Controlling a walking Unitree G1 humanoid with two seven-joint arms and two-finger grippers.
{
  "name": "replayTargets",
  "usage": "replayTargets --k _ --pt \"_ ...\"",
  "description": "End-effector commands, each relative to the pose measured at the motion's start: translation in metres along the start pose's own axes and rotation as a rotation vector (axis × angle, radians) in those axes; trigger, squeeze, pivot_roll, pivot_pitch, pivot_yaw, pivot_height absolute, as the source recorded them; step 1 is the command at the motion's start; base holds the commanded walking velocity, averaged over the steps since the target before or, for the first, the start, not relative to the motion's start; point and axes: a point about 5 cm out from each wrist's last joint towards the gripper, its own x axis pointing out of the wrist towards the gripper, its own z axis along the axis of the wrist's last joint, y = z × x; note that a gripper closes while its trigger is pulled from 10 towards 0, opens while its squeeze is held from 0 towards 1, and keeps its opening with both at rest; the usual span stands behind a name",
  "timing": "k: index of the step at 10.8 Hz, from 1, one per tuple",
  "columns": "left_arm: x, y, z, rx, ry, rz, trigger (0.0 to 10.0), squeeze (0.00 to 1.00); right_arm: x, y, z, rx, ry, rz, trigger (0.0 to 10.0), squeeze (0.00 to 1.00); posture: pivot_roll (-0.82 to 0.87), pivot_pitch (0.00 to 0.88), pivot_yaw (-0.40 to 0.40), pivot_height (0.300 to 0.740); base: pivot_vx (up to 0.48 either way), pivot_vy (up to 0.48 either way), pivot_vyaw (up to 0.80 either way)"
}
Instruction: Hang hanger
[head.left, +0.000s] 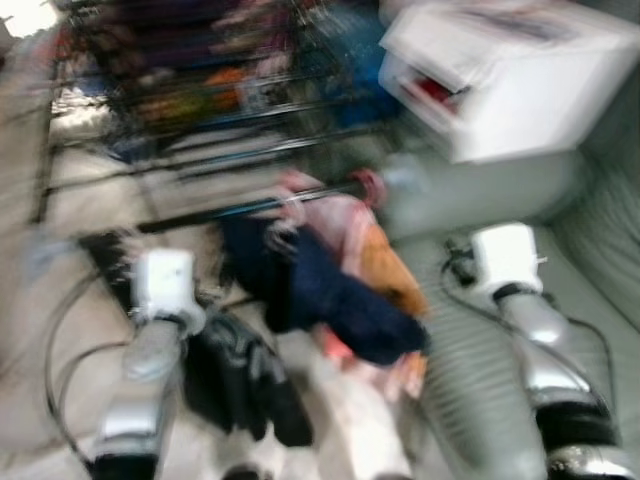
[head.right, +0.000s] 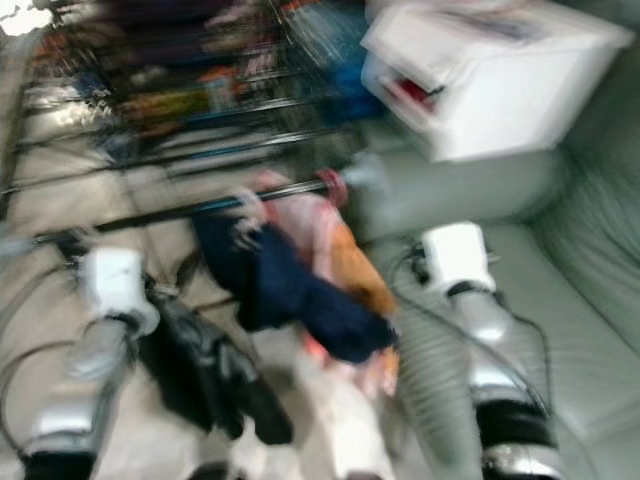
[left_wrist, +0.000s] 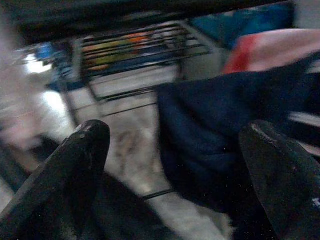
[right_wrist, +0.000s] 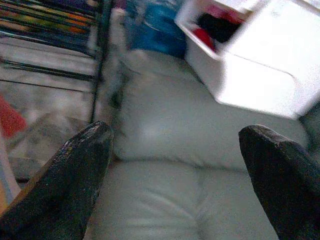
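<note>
So everything in the head views is smeared with motion blur, and no brand, label or writing can be read anywhere.

Nearest in, both silver arms reach forward. The left gripper (left_wrist: 175, 165) has its two black fingers spread wide apart with nothing between them; past them hangs a dark navy garment (left_wrist: 225, 125). The right gripper (right_wrist: 175, 170) is just as wide open and empty, hovering over the grey leather sofa (right_wrist: 170, 150).

Between the arms there's a bunch of clothes draped from a dark horizontal rail (head.left: 240, 210): a black garment (head.left: 235, 375) low down by the left arm, the navy one in the middle, then pink and orange fabric (head.left: 365, 250) on the robot's right side. Whether a hanger is in there I honestly can't make out, too blurry.

Further back on the right, a white storage box (head.left: 520, 85) sits on the sofa, tilted in view, with an open front compartment holding something red and something dark (right_wrist: 215, 25). Beside it there's a blue bundle (right_wrist: 155, 30).

Farthest off on the left stands a black wire rack (head.left: 200, 90) with colourful stuff on its shelves, too smeared to identify.
</note>
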Motion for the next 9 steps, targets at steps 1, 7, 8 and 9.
replayTargets --k 1,7,8,9 --pt "-0.005 0.013 -0.004 0.023 0.026 0.043 10.0 0.0 0.003 0.012 0.004 0.017 -0.016 0.04 10.0 0.0 -0.02 0.048 0.018 0.74 0.0 0.0 0.8" --pt "-0.012 0.02 -0.006 0.042 0.057 0.06 10.0 0.0 0.013 0.007 -0.014 -0.003 0.143 0.163 10.0 0.0 0.0 0.072 0.016 0.74 0.0 0.0 0.21" --pt "-0.014 0.021 -0.006 0.045 0.064 0.057 10.0 0.0 0.019 0.005 -0.015 -0.031 0.166 0.202 10.0 0.0 0.01 0.082 0.016 0.74 0.0 0.0 0.0" --pt "-0.016 0.021 -0.006 0.046 0.069 0.053 10.0 0.0 0.024 0.002 -0.012 -0.049 0.173 0.222 10.0 0.0 0.01 0.091 0.016 0.74 0.0 0.0 0.0"
